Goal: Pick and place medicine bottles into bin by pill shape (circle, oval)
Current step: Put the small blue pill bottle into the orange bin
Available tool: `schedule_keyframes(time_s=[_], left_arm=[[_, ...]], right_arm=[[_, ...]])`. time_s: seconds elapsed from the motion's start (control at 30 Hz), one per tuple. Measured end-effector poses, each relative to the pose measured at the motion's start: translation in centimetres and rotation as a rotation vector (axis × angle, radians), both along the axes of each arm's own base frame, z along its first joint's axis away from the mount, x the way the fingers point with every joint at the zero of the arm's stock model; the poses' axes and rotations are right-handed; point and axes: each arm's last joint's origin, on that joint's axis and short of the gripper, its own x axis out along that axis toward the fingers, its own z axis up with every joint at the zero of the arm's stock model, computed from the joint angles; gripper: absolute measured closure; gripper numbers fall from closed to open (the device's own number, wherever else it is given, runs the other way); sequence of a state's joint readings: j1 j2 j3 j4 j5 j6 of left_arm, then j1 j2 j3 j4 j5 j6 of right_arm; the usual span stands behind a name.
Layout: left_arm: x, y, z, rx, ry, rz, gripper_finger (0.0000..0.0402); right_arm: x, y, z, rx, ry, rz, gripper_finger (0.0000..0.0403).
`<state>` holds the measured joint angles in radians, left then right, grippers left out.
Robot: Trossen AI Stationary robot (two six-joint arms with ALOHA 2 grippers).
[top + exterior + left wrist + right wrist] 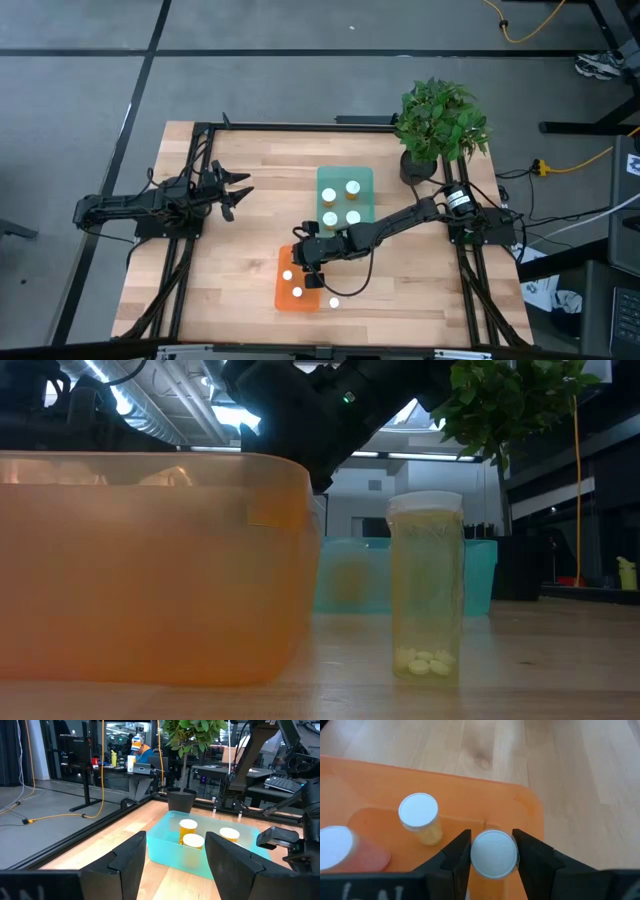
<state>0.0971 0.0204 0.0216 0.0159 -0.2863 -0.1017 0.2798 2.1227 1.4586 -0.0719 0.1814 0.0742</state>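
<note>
Two dark robot arms work over a wooden surface (240, 250), seen from above. On the left, the left gripper (238, 193) hovers over bare wood with its fingers spread wide, holding nothing, well apart from the bins. Near the middle, toward the front edge, sits an orange bin (283, 297); behind it, toward the back of the surface, sits a teal bin (340, 178). The teal bin holds four white-capped medicine bottles (340, 203). The orange bin holds two bottles standing upright (419, 812). The right gripper (492, 854) reaches in from the right and hangs over the orange bin's back end, its fingers closed on the sides of a held bottle (493, 854), white cap facing up. Just right of the orange bin, a lone bottle (427, 585) stands upright on the wood; the low view shows small pale pills lying at its bottom. At the back right corner stands a potted plant (440, 120).
</note>
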Motion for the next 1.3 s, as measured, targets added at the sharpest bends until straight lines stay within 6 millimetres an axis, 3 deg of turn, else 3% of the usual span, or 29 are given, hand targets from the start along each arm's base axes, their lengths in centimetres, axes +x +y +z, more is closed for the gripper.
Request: schedule_keyframes(time_s=[1.3], left_arm=[[0.0, 0.0, 0.0, 0.0, 0.0, 0.0, 0.0206]], right_arm=[[0.09, 0.03, 0.05, 0.005, -0.013, 0.0, 0.0259]])
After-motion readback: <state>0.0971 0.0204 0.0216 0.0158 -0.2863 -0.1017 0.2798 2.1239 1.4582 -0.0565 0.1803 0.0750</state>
